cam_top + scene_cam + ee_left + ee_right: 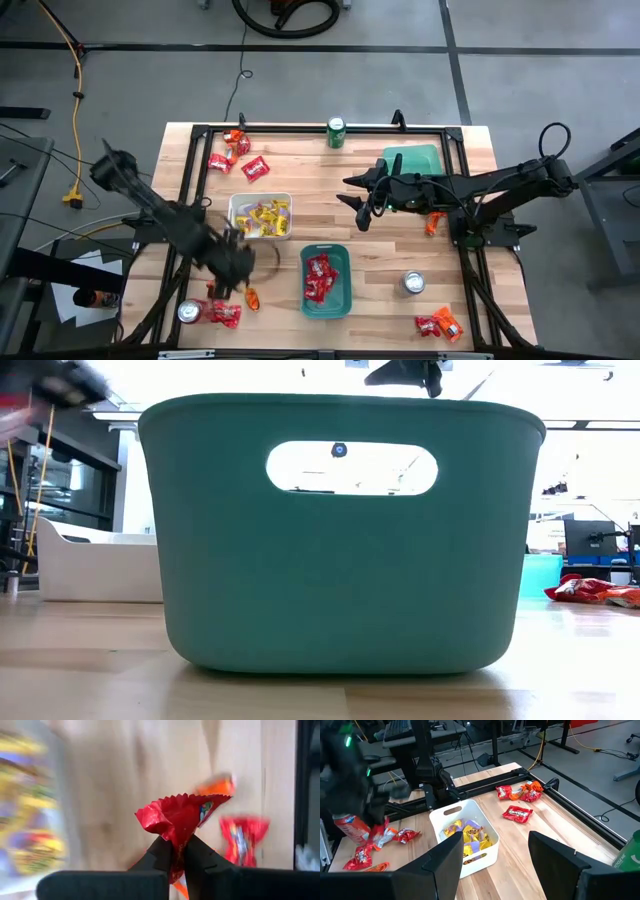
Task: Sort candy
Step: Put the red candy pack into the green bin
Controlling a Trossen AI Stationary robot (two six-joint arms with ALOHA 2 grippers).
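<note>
The worktop is pale wood inside a black frame. The left arm reaches in from the middle of the left side; the right arm stretches across from the right side.

A teal tray sits near the front centre with red candy in it; in the low view its wall fills most of the picture. A white tray just behind and to its left holds yellow candy. A second teal tray lies toward the back under the right arm.

Three cans stand on the worktop: a green can at the back edge, a silver can right of the front teal tray, and another can at the front-left corner.

The left gripper hangs above the worktop between the white tray and the front-left can, its jaws clamped on a crumpled red packet, which is lifted clear of the wood. The right gripper hovers right of the white tray, jaws apart and holding nothing.

Loose candy lies scattered: a red and orange cluster at the back left, one red piece beside it, red packets next to the front-left can, a small orange piece just left of the front tray, red and orange pieces at the front right, and an orange piece under the right arm.
</note>
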